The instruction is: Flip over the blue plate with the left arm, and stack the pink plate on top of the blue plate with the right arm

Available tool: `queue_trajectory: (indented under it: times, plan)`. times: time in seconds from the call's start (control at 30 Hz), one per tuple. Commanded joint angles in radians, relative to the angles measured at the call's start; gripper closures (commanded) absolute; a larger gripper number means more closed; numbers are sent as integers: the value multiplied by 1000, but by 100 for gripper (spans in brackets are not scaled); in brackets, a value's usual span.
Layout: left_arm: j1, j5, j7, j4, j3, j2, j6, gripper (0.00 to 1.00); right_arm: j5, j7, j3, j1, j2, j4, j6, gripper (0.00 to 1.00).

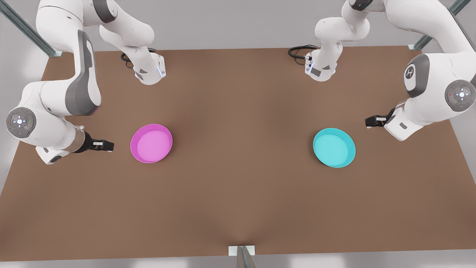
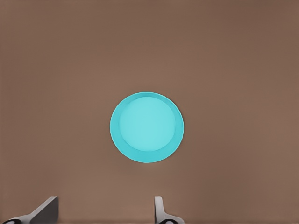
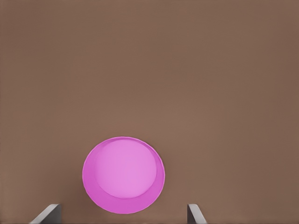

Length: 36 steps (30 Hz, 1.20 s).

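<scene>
While both plates lie open side up on the brown table (image 1: 238, 208), neither is touched by a gripper. At the front view's left, the right gripper (image 1: 108, 145) is seen held just beside the pink plate (image 1: 151, 143), which lies in front of its fingertips toward the table's middle. In the right wrist view, its two fingers (image 3: 46, 214) are spread wide, nothing held between them, and the pink plate (image 3: 123, 174) is seen just ahead of them. At the front view's right, the left gripper (image 1: 372, 121) is held near the blue plate (image 1: 334, 147), which lies apart from its tips. In the left wrist view, the fingers (image 2: 161, 212) are parted and empty, with the blue plate (image 2: 146, 127) ahead.
</scene>
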Motion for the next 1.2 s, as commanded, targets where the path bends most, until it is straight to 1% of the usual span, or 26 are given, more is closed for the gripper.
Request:
queue_trajectory:
  times: [0.0, 0.03, 0.07, 0.1, 0.13, 0.17, 0.2, 0.27, 0.33, 0.4, 0.5, 0.6, 0.7, 0.83, 1.0, 1.17]
  plan:
    - [0, 1, 0, 0, 0, 0, -1, 0, -1, 0, 0, 0, 0, 0, 0, 0]
    - [2, -2, 0, 0, 0, 17, 1, 0, 1, 1, -1, 0, 0, 12, -2, 0]
    - [38, -59, 9, 2, 0, 87, 27, 0, 4, 1, 0, 1, 0, 15, -2, 0]
    - [110, -183, 54, 2, 0, 173, 74, 0, 2, 0, 0, 1, 0, 17, -3, 0]
    - [146, -264, 118, -1, 0, 251, 132, 0, 1, 1, 0, 6, 0, 21, -3, 0]
    - [164, -341, 162, -17, 0, 294, 172, 0, 2, 1, 0, 4, 0, 28, -3, 0]
    - [173, -360, 234, -63, 0, 324, 243, 0, -9, 1, -1, 10, -2, 28, -5, 0]
    - [215, -402, 340, -147, 0, 333, 370, 0, -2, 1, 0, 0, -2, 29, -9, 0]
    - [253, -409, 419, -163, 0, 377, 423, 0, 5, 0, 0, 1, 0, 29, -9, 0]
    - [276, -429, 457, -163, 0, 413, 426, 0, 50, 0, -1, -23, 0, 28, -25, 0]
    - [278, -419, 606, -232, 0, 416, 458, 0, 47, 3, -1, -14, 1, 28, -48, 0]
    - [272, -418, 617, -376, 5, 370, 567, 0, 47, 3, -1, -13, 3, 28, -49, 0]
    - [279, -418, 653, -396, 25, 370, 584, 0, 47, 3, -1, -11, 3, 28, -49, 0]
    - [287, -429, 657, -497, 31, 345, 682, 0, 47, 4, 0, -8, 8, 28, -49, 0]
    - [285, -525, 646, -526, 31, 331, 689, 0, 48, 3, 0, -13, 8, 28, -49, 0]
    - [284, -544, 643, -526, 31, 345, 696, 0, 47, 4, 0, -9, 8, 28, -49, 0]
